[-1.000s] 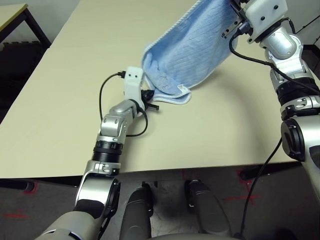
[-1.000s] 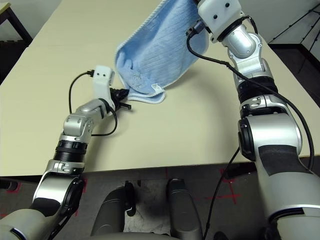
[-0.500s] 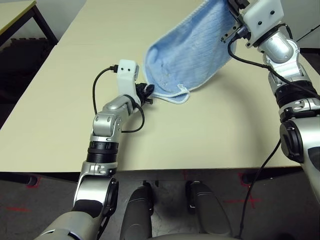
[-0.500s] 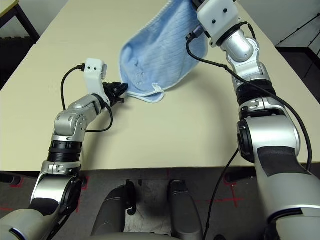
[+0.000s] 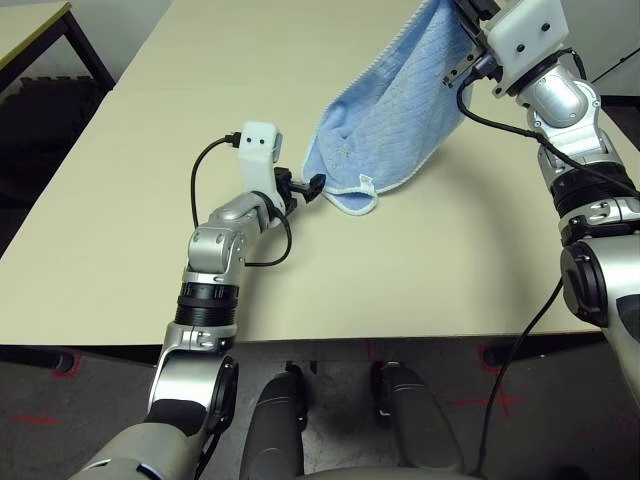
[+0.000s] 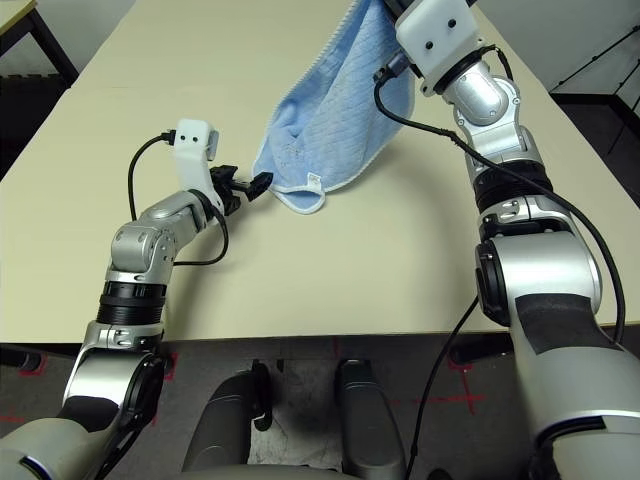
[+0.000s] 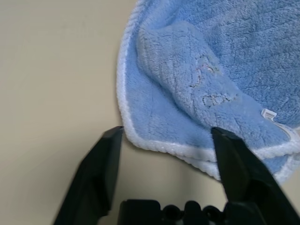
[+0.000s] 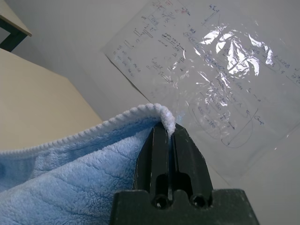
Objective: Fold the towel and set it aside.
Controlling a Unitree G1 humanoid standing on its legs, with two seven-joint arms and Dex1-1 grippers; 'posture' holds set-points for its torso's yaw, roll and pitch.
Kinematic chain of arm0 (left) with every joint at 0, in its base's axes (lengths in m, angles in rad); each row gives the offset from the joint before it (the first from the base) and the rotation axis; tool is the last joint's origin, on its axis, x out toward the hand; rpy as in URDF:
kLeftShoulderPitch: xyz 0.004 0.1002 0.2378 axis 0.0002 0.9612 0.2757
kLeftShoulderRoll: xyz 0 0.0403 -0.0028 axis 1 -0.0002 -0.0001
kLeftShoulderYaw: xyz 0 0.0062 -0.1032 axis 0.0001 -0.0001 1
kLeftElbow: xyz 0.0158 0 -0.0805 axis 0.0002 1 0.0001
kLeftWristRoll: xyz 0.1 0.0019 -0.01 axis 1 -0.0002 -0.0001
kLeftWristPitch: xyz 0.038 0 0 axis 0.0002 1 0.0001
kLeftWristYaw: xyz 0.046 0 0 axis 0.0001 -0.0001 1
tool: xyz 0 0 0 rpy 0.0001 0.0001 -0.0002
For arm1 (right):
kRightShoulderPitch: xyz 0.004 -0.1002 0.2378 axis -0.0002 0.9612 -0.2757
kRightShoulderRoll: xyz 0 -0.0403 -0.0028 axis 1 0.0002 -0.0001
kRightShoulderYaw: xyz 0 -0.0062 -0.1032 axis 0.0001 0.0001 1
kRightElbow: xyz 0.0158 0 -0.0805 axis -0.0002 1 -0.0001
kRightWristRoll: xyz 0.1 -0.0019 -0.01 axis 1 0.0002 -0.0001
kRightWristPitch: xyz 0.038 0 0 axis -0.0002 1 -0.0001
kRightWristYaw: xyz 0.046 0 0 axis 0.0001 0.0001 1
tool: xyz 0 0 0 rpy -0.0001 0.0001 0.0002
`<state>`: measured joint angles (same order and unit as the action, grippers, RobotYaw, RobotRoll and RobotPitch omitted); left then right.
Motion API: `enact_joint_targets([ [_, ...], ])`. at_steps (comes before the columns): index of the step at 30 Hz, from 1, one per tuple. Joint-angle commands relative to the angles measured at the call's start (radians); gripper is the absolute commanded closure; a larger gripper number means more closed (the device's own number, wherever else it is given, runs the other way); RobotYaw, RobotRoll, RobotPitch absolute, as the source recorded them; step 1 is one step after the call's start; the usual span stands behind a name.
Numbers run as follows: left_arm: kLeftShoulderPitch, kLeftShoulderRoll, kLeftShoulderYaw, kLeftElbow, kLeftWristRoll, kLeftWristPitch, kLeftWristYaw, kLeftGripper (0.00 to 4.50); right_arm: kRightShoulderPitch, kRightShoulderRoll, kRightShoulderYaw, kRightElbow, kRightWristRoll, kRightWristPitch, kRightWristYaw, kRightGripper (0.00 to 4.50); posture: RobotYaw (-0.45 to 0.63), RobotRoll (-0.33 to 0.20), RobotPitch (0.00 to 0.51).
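While right claw [image 8: 168, 140] pinches towel [image 5: 385, 120] corner aloft at 1 o'clock, hem sags to table [image 5: 150, 180]; left claw [image 7: 165, 171] gapes empty beside it. Risk: closing short misses hem.

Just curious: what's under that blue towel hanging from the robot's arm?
Only the beige table shows beneath the towel. Its lowest fold rests on the tabletop, hiding the patch there. The right gripper holds its top edge.

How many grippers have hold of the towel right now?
1. The right gripper pinches the towel by its top edge, held up high. The left gripper stands open just short of the lower hem resting on the table.
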<state>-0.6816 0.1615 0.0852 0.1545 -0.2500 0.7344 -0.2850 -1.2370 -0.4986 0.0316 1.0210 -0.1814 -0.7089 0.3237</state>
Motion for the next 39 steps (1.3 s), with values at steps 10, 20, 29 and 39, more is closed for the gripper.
enact_joint_targets([
  [10,-0.04,-0.031,0.031,0.145,-0.022,-0.035,0.017,3.36,0.017,-0.014,0.001,-0.018,0.002,-0.001,0.007,4.5,-0.18,0.0,0.17],
  [20,-0.064,-0.039,0.042,0.189,-0.03,-0.049,0.021,0.03,0.019,-0.016,0.002,-0.02,0.0,0.0,0.006,4.5,-0.18,0.0,0.171],
  [29,-0.086,-0.036,0.019,0.276,0.004,-0.114,0.008,0.19,0.019,-0.012,0.003,-0.022,0.0,-0.001,0.005,4.5,-0.19,0.0,0.169],
  [39,-0.101,-0.034,0.004,0.315,0.006,-0.152,-0.001,3.75,0.03,-0.02,0.0,-0.035,0.0,0.003,0.002,4.5,-0.2,0.0,0.167],
])
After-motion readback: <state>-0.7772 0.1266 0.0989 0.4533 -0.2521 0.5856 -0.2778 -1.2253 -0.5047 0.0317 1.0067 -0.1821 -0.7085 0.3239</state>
